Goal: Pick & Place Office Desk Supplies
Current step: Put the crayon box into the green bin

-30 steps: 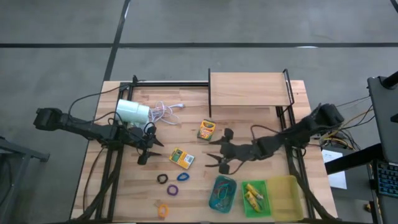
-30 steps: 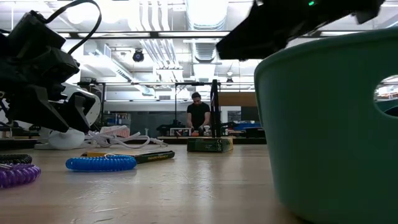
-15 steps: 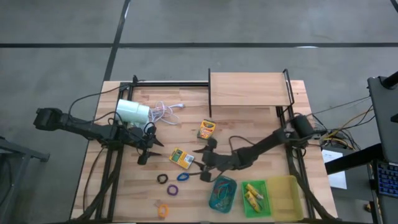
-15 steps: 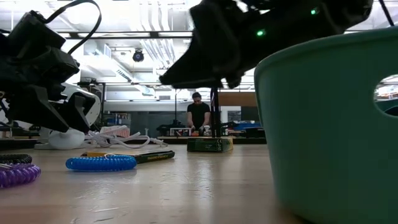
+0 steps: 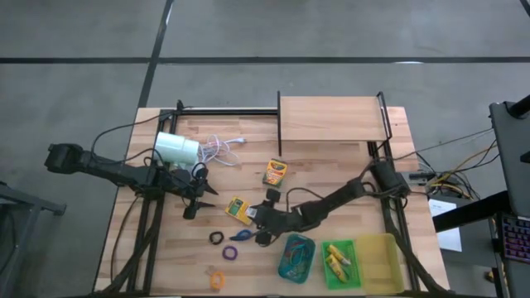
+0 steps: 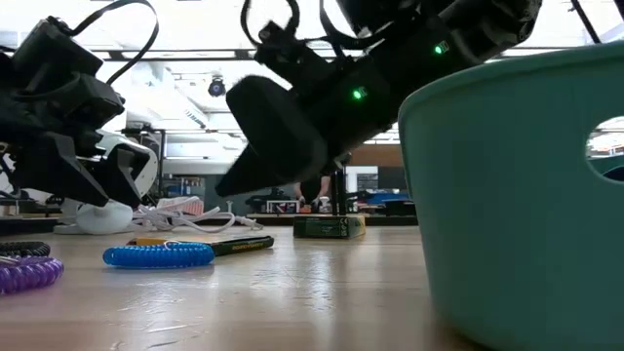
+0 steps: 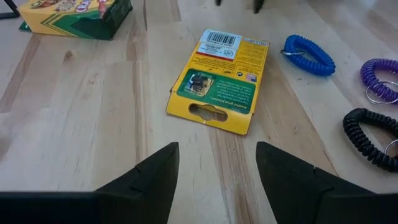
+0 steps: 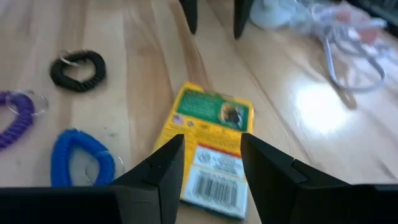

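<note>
On the bench, largest first:
Bench point(image 5: 331, 186): wooden top carrying a low wooden shelf point(image 5: 331, 118) at the far edge.
Trays: three in a row at the near right edge. Yellow tray point(image 5: 383, 263): nothing seen in it. Green tray point(image 5: 348, 269): small yellow pieces point(image 5: 337, 258). Teal tray point(image 5: 287, 252): thin coloured loops in a tangle, too small to count; in the low view its wall blocks the whole right side.
Lamp point(image 5: 176, 149): white cylinder on its side, far left, white cord point(image 5: 219, 149) trailing beside it.
Right tool point(image 5: 258, 222): fingers spread, gripping nothing, hovering just over the flat crayon box, partly covering it from above.
Left tool point(image 5: 199, 199): fingers apart, empty, just in front of the lamp.
Flat crayon box point(image 7: 219, 81): lying barcode side up mid-bench, long axis slanted, hanging slot toward the left tool, barcode end toward the right tool.
Second crayon box point(image 5: 275, 171): nearer the shelf, long axis roughly front to back.
Loose loops: blue point(image 7: 309, 54) touching nothing, purple point(image 7: 379, 76) and black point(image 7: 368, 129) close together near it; orange point(image 5: 217, 279) at the near edge.
</note>
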Controlling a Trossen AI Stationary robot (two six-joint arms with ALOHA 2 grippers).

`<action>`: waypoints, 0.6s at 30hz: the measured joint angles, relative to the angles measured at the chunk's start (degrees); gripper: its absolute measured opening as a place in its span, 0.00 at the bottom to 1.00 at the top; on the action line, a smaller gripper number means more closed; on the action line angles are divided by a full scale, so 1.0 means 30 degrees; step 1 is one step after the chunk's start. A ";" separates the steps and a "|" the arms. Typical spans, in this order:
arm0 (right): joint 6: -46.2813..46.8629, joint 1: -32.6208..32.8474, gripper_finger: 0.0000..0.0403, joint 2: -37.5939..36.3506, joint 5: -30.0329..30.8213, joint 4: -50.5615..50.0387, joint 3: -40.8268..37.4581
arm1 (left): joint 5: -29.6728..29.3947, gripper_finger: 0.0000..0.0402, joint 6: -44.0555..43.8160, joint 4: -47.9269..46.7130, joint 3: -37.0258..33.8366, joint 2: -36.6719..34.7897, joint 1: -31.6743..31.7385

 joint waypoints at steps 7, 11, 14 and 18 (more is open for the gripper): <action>0.1291 0.0009 0.35 -0.0346 -0.0007 -0.0065 -0.0196 | 0.0005 0.54 0.0000 -0.0030 -0.0014 0.0101 0.0000; 0.1738 0.0002 0.34 -0.0273 -0.0007 -0.0119 -0.0225 | 0.0006 0.54 0.0000 -0.0055 -0.0014 0.0097 0.0000; 0.1819 -0.0013 0.35 -0.0254 -0.0007 -0.0119 -0.0232 | 0.0002 0.54 -0.0002 -0.0057 -0.0014 0.0087 0.0000; 0.1816 -0.0006 0.36 -0.0254 -0.0007 -0.0119 -0.0232 | 0.0000 0.54 0.0015 -0.0064 -0.0014 0.0082 0.0000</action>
